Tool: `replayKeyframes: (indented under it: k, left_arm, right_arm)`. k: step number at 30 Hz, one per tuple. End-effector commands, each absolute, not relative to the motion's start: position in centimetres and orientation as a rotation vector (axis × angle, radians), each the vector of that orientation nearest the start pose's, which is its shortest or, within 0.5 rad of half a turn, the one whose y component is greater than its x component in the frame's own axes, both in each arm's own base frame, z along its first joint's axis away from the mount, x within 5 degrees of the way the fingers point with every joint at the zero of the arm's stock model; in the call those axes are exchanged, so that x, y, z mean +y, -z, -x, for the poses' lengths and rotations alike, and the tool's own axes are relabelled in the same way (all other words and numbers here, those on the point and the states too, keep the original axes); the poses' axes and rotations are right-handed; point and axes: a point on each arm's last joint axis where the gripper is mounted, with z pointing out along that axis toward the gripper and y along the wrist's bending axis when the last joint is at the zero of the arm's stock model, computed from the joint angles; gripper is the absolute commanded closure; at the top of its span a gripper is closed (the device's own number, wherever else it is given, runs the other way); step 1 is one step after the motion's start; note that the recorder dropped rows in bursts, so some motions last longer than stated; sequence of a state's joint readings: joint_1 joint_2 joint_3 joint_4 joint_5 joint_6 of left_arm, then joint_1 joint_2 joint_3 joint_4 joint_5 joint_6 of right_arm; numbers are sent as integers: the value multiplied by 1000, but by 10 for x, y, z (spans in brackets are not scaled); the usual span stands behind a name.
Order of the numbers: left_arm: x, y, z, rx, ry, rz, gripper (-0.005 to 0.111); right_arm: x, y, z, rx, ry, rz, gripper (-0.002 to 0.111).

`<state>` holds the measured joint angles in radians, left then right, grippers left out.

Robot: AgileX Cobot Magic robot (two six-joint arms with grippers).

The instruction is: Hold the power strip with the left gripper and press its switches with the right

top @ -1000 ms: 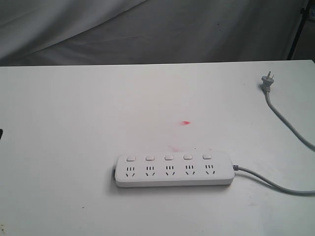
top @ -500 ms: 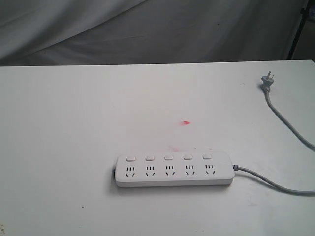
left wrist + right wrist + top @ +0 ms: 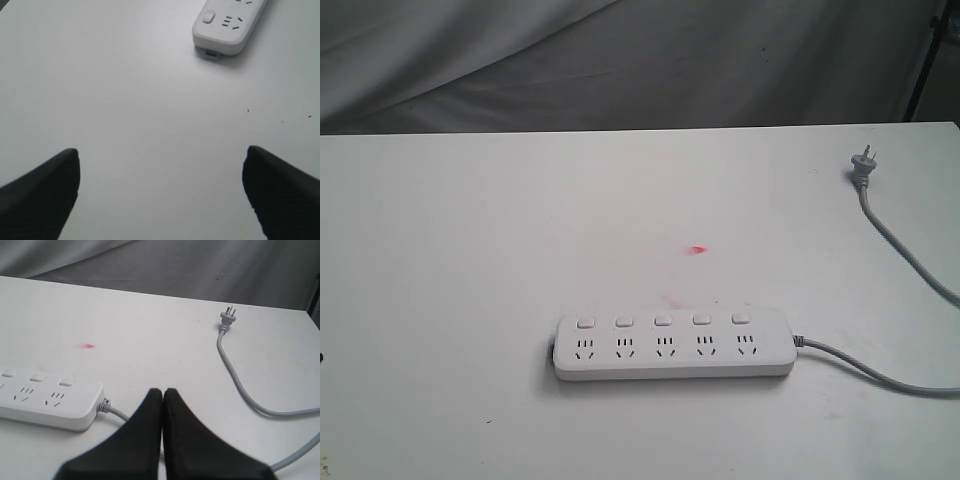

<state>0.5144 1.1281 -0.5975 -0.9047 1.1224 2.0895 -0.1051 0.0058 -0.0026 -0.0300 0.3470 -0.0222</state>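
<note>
The white power strip (image 3: 675, 345) lies flat on the white table (image 3: 470, 250), its long side running left to right. Its switches (image 3: 662, 320) form a row above the socket holes. In the left wrist view my left gripper (image 3: 162, 150) is open and wide over bare table, well short of the strip's rounded end (image 3: 225, 30), where one switch (image 3: 208, 17) shows. In the right wrist view my right gripper (image 3: 162, 390) is shut and empty, hovering near the strip's cord end (image 3: 50, 400), with switches (image 3: 37, 377) to one side. Only a tiny dark tip of my left gripper shows in the exterior view.
A grey cord (image 3: 880, 375) runs from the strip's right end off the table's right side and back to a grey plug (image 3: 861, 163) at the far right. A small red mark (image 3: 697, 249) sits behind the strip. Grey cloth (image 3: 620, 60) hangs beyond the far edge.
A dark sliver at the left edge of the exterior view has dropped lower and shrunk to a speck. The power strip and cord have not moved.
</note>
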Motion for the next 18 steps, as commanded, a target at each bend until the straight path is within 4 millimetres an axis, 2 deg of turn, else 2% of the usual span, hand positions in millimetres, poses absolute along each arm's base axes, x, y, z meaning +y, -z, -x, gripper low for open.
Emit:
replayKeyframes:
  k: [1, 9, 18]
  left_arm:
    - [8, -245, -176, 1900, 312, -1373, 24]
    - [-12, -235, -190, 1862, 344, -1454, 24]
    - [-23, -199, -218, 1955, 310, -1498, 24]
  right_arm:
    - [-7, -182, -53, 1830, 125, -50, 108]
    - [-7, -182, -53, 1830, 125, -50, 108]
    - [-7, -182, -53, 1830, 125, -50, 108]
